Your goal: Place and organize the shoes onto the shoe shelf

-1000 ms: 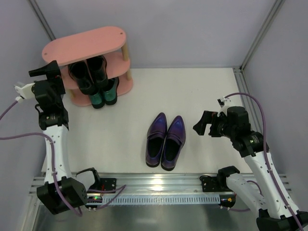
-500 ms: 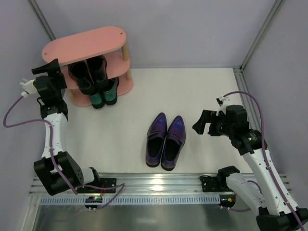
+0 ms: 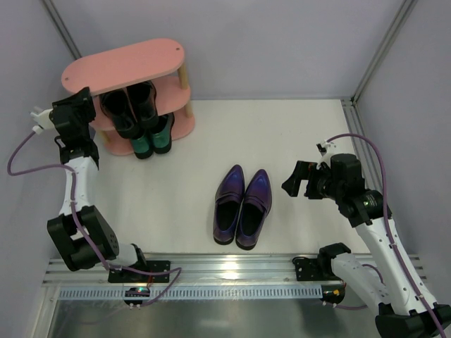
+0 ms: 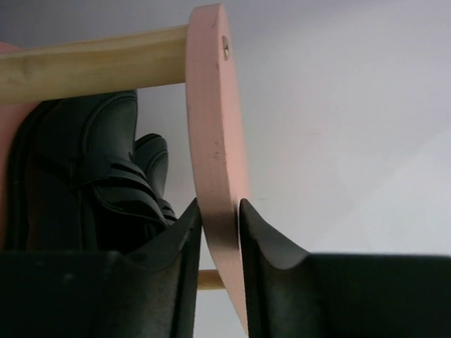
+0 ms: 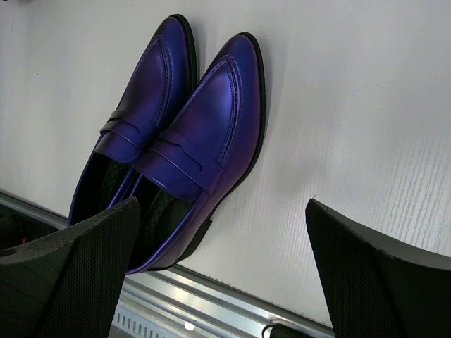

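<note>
The pink shoe shelf stands at the back left. A black pair sits on its middle tier and a teal-green pair on the bottom tier. My left gripper is at the shelf's left end. In the left wrist view its jaws are shut on the edge of a pink board, with a black shoe beyond. The purple pair lies side by side mid-table, toes pointing away. My right gripper hovers just to their right, open and holding nothing, the purple shoes to its left.
A pale wooden post joins the shelf boards. A metal rail runs along the near table edge, also seen under the right gripper as the rail. Grey walls and frame posts enclose the back and sides.
My left gripper has moved toward the back to the shelf's left end and closed on a pink board's edge. The right arm and all shoes have stayed put.
</note>
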You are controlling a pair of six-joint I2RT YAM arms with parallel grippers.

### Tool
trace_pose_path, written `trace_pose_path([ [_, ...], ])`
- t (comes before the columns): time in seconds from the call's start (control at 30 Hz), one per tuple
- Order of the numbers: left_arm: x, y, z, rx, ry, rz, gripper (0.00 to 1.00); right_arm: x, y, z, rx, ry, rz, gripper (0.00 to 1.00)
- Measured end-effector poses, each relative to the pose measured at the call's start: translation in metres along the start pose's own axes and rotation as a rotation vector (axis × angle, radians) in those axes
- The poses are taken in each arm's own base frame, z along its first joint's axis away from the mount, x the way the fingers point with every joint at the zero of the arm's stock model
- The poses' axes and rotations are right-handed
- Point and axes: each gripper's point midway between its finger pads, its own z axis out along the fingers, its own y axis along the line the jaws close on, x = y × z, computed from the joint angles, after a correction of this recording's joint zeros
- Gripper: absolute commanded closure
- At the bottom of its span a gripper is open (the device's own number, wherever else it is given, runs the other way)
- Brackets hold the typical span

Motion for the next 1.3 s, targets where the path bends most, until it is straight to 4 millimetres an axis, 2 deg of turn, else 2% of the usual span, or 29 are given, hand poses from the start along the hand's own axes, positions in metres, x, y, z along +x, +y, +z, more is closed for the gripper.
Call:
trace_pose_path([
  [0.03,0.000,-0.003,0.000,0.009,0.002,0.003,0.81,0.000,0.000,0.000,0.000,0.000,0.000,0.00],
  [0.07,0.000,-0.003,0.000,0.005,0.004,0.002,0.89,0.000,0.000,0.000,0.000,0.000,0.000,0.00],
  [0.13,0.001,-0.004,0.000,0.004,0.010,-0.019,0.98,0.000,0.000,0.000,0.000,0.000,0.000,0.00],
  [0.17,0.001,-0.003,0.000,0.003,0.011,-0.024,1.00,0.000,0.000,0.000,0.000,0.000,0.000,0.00],
  [0.53,0.003,-0.004,-0.005,-0.007,0.025,-0.027,1.00,0.001,0.000,0.000,0.001,0.001,0.000,0.00],
  [0.87,0.016,-0.006,-0.046,-0.081,0.055,-0.020,1.00,0.000,0.000,-0.002,-0.004,-0.009,-0.002,0.00],
  [1.13,0.022,-0.008,-0.058,-0.101,0.064,-0.018,1.00,0.002,0.000,-0.001,-0.002,-0.006,-0.001,0.00],
  [1.2,0.024,-0.008,-0.064,-0.112,0.071,-0.013,0.98,0.002,0.000,-0.001,-0.002,-0.006,-0.001,0.00],
  [1.23,0.026,-0.008,-0.068,-0.118,0.077,-0.009,0.92,0.002,-0.001,-0.001,-0.002,-0.006,-0.002,0.00],
  [1.27,0.027,-0.008,-0.072,-0.126,0.084,-0.005,0.81,0.002,-0.001,-0.001,-0.003,-0.007,-0.002,0.00],
  [1.3,0.028,-0.007,-0.076,-0.133,0.089,0.002,0.76,0.003,-0.001,-0.001,-0.003,-0.008,-0.002,0.00],
])
